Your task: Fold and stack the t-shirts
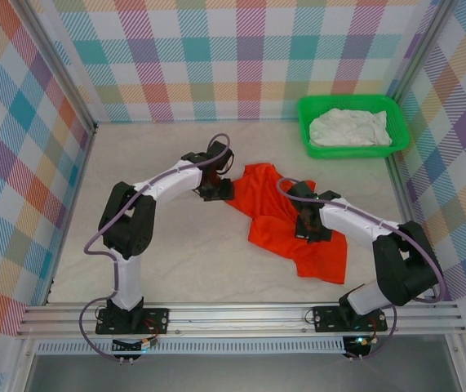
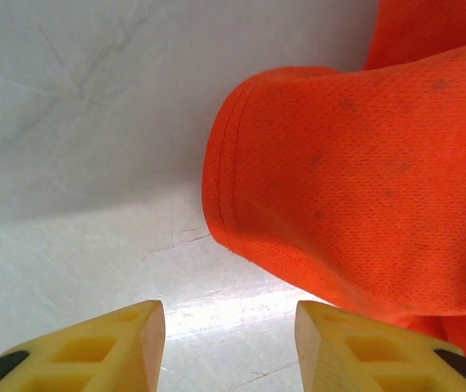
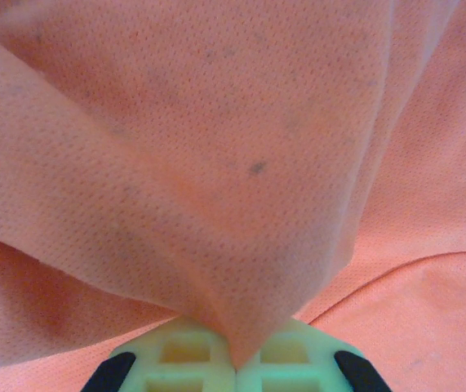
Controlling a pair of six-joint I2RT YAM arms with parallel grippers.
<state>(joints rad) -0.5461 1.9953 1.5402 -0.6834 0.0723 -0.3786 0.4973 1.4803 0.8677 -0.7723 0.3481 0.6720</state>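
Orange-red mesh t-shirt, looking light and floppy, sits pinched in the right end effector; left end effector gapes beside its graspable stitched hem.

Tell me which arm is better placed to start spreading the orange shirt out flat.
Probably right: the right end effector is shut on a fold of the orange t-shirt, while the left end effector stands open beside a sleeve hem, gripping nothing.
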